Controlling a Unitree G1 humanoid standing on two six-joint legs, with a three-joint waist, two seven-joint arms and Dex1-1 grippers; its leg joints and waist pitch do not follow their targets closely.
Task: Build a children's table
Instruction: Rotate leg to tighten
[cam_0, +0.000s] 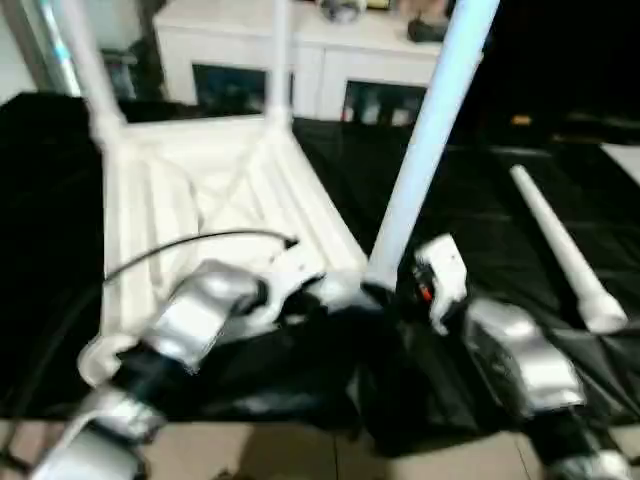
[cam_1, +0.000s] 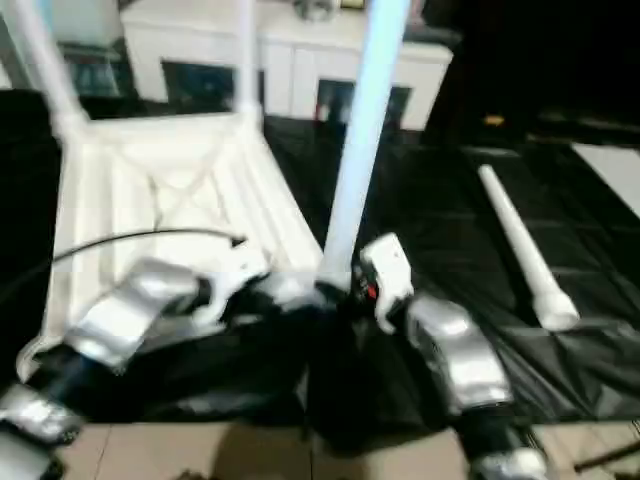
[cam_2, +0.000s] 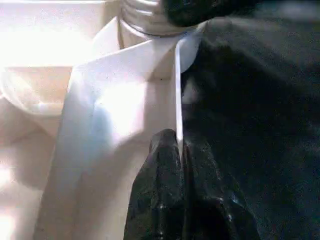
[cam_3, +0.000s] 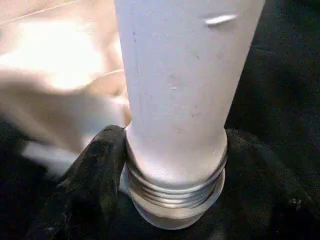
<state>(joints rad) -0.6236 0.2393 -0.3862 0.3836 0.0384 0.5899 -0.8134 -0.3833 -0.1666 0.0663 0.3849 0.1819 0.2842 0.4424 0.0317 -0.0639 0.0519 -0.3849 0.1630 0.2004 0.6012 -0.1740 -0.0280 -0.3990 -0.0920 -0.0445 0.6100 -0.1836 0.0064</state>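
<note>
Looking down from the head camera, I've got the white tabletop lying upside down on the black cloth, centre-left of frame, ribs and a crossed brace showing on its underside. Two legs already stand up from its far corners at upper left and upper centre. My left gripper is pinched shut on the thin edge of the tabletop's near corner. My right gripper has its black fingers spread around the third leg, right at its threaded base, and that leg rises tilted toward upper right. A fourth leg lies loose on the cloth at right
</note>
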